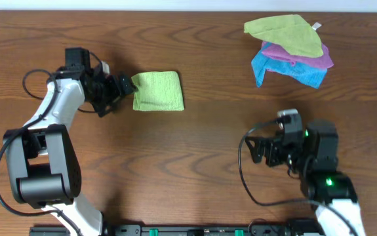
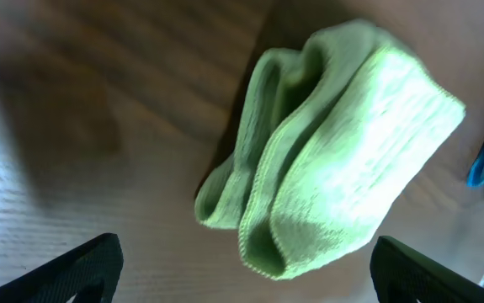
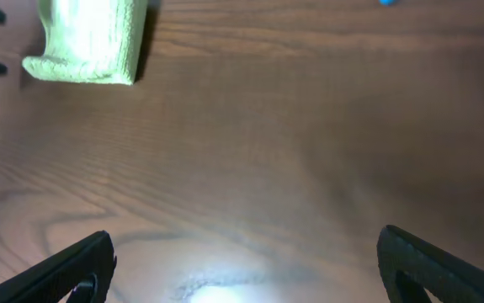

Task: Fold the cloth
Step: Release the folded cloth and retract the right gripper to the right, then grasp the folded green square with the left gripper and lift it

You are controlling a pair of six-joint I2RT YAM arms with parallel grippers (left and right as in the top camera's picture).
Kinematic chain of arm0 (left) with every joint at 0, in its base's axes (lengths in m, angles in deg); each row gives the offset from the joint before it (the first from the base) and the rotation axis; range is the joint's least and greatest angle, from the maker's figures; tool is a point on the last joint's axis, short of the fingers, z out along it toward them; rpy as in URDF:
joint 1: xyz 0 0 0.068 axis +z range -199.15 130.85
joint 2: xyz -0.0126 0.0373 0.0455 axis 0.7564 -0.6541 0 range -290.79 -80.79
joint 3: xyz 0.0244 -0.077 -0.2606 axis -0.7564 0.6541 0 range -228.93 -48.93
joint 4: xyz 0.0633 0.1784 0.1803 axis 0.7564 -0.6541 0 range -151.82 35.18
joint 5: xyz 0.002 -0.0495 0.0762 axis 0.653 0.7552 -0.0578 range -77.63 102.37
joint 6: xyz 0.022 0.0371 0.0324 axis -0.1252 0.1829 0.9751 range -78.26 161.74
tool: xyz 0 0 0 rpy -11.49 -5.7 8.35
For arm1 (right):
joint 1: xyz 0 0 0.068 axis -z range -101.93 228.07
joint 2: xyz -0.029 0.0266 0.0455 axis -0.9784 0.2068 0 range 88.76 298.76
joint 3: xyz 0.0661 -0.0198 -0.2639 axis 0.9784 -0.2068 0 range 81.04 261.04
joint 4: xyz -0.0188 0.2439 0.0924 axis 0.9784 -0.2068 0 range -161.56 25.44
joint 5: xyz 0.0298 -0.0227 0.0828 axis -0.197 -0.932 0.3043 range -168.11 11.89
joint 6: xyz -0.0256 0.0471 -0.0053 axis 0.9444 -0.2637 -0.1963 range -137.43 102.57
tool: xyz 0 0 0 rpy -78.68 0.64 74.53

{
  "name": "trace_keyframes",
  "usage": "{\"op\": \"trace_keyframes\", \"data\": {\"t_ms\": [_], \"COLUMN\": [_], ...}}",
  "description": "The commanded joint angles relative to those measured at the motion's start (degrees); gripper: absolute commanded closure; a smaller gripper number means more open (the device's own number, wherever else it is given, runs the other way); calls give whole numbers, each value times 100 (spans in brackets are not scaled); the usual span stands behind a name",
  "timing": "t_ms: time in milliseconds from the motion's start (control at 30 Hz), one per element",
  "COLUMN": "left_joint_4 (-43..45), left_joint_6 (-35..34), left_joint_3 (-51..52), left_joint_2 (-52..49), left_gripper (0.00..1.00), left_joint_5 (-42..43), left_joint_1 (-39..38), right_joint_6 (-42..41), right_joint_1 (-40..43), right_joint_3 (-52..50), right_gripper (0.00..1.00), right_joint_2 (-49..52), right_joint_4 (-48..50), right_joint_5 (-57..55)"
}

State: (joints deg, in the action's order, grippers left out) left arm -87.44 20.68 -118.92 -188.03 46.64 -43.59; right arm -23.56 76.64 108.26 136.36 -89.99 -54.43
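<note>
Right hand (image 1: 259, 149) released above wooden worktop (image 1: 195, 170) near right, left hand (image 1: 126, 87) released just left of folded lime-green cloth (image 1: 158, 90), far left of centre, green, purple, blue cloths (image 1: 290, 50) stacked far right

Bright even light, table (image 3: 225, 286) glare, wrist views soft, perhaps motion-blurred.

A robotics lab bench: left arm (image 1: 44, 131) and right arm (image 1: 326, 180), cabled, mounted at a wood-grain table (image 1: 195, 157).
</note>
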Motion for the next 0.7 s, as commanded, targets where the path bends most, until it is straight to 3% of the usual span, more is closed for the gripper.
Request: {"op": "trace_keyframes", "data": {"t_ms": [0, 400, 667], "left_joint_4": [173, 1517, 2306], "left_joint_6": [-157, -802, -1217], "left_joint_3": [264, 1182, 1366], "left_joint_2": [85, 85, -94], "left_gripper": [5, 5, 4], "left_joint_5": [184, 479, 57], "left_joint_1": [-2, -192, -708], "right_joint_6": [-636, -863, -861], "right_joint_1": [50, 50, 50], "right_joint_3": [-155, -175, -175], "right_gripper": [1, 1, 1], "right_joint_2": [-363, -411, -411], "right_joint_4": [35, 11, 11], "right_joint_5": [98, 94, 94]}}
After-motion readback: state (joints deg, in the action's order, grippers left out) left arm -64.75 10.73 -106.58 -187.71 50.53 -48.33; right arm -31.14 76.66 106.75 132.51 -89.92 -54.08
